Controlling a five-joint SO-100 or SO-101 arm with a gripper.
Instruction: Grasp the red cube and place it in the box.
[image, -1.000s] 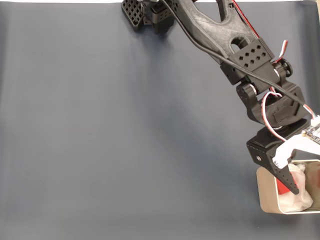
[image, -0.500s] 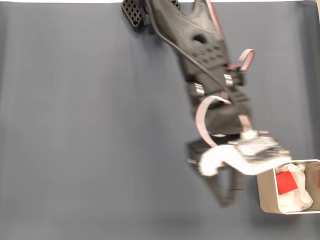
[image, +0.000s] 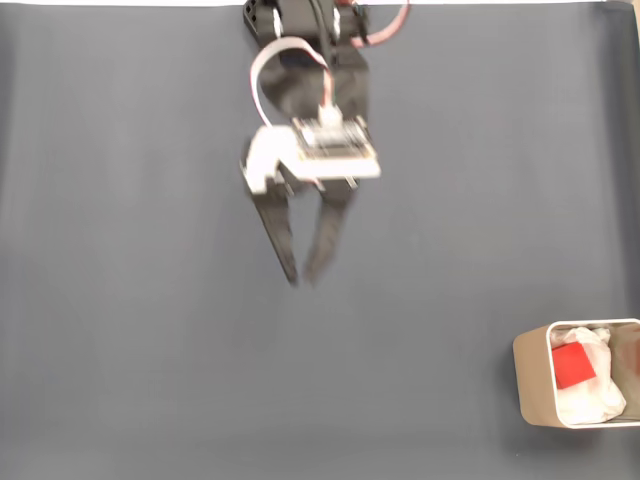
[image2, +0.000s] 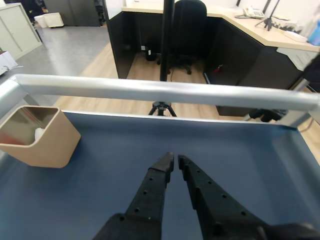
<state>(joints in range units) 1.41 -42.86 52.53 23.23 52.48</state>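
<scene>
Fixed view: the small bright red matte cube (image: 571, 365) lies inside the beige round-cornered box (image: 530, 385), on its crumpled white lining (image: 592, 395), at the lower right of the dark blue-grey bench (image: 150, 300). The black two-finger pincer (image: 300, 278) hangs near the top centre, well apart from the box, holding nothing. In the wrist view its fingertips (image2: 168, 161) are nearly together, a thin gap between them.

Box (image: 532, 385) cut off; arm (image: 300, 50) perhaps blurred.
</scene>
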